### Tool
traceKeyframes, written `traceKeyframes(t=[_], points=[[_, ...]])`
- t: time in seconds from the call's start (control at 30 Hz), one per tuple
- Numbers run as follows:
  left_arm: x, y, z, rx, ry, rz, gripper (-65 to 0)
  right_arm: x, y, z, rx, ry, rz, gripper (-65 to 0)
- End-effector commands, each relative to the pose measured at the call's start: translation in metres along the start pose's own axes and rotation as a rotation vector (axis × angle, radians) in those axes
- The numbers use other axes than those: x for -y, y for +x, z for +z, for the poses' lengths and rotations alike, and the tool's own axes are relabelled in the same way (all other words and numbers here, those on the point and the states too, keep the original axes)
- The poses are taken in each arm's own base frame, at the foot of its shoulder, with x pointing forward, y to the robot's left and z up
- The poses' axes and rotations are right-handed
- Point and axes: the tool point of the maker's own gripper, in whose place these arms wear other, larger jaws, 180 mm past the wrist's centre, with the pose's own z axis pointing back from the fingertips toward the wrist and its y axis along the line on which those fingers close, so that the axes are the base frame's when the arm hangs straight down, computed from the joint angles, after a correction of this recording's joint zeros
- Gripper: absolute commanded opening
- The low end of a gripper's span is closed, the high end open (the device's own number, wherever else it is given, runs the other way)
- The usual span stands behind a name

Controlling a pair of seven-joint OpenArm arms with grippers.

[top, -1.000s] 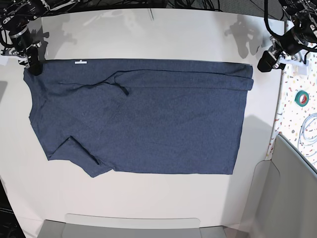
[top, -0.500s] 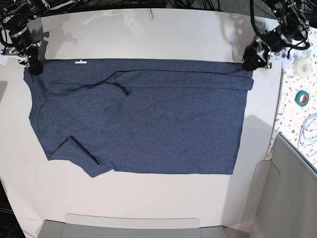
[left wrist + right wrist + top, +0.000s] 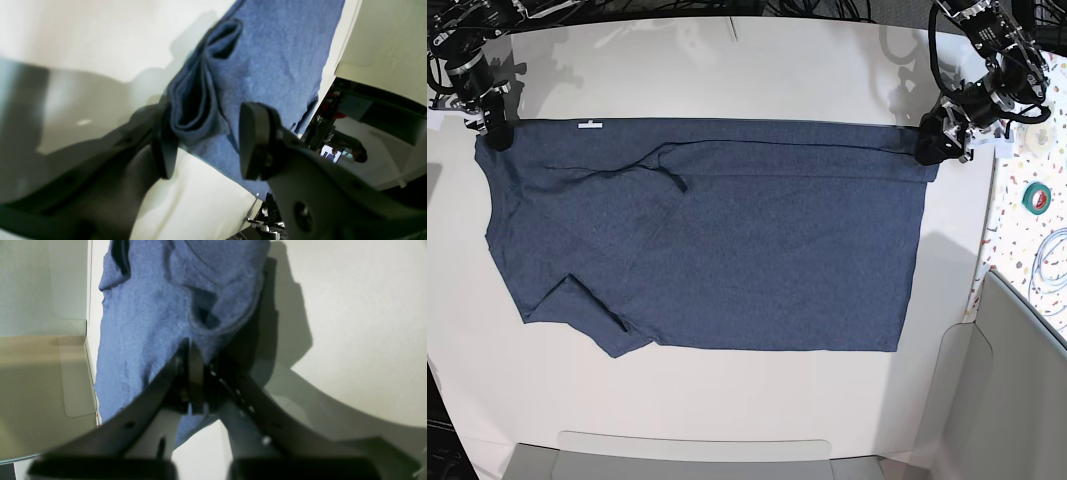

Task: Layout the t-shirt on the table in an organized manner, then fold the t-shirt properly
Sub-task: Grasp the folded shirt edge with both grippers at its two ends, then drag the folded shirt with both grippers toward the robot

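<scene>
The navy t-shirt (image 3: 717, 240) lies flat on the white table (image 3: 727, 70), folded, with a sleeve at the lower left; no lettering shows. My right gripper (image 3: 495, 135) is shut on the shirt's top left corner; in the right wrist view the closed fingertips (image 3: 191, 355) pinch the blue cloth (image 3: 143, 306). My left gripper (image 3: 932, 148) is at the shirt's top right corner. In the left wrist view it (image 3: 206, 143) is open, its fingers (image 3: 253, 140) astride the layered corner of the cloth (image 3: 196, 110).
A speckled strip (image 3: 1017, 240) with a green tape roll (image 3: 1037, 196) runs along the table's right side. A grey panel (image 3: 1022, 390) stands at the lower right, and a pale tray (image 3: 697, 455) at the front edge. Cables hang at the back.
My left gripper has moved in from beyond the shirt's right edge and down onto its top right corner. The right gripper and the shirt have stayed put.
</scene>
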Motion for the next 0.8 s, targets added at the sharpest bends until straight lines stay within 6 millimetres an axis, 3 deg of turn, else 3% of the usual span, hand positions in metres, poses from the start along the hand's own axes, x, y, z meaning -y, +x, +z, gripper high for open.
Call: traceKeyframes(t=[0.0,0.07,0.17,0.2,0.43,0.6,0.77], points=[[0.01,0.005,0.002,0.003,-0.022,-0.026,-37.5,0.008,-0.006,0.003,-0.029,-0.037,-0.003,-65.0],[0.01,0.005,0.003,0.003,-0.022,-0.028,-43.9,0.009,-0.007,0.004,-0.033,-0.041,-0.001,-65.0],[0.008,0.006,0.004,0.003,-0.014,-0.029,-62.0,0.015,-0.009,0.01,-0.04,-0.059,0.003,-65.0],[0.007,0.006,0.005,0.004,-0.013,-0.028,-65.0,0.018,-0.01,0.012,-0.045,-0.068,0.003,-65.0],[-0.017,0.001,0.021,0.001,0.051,-0.019,-65.0,0.035,-0.021,0.029,-0.083,-0.121,0.006,-65.0],[-0.03,-0.006,0.029,-0.007,0.089,-0.02,-65.0,0.039,-0.017,0.05,-0.073,-0.172,0.065,-65.0],[-0.02,-0.013,0.048,0.013,0.117,-0.12,-65.0,0.04,-0.016,0.073,-0.065,-0.182,0.099,-65.0]])
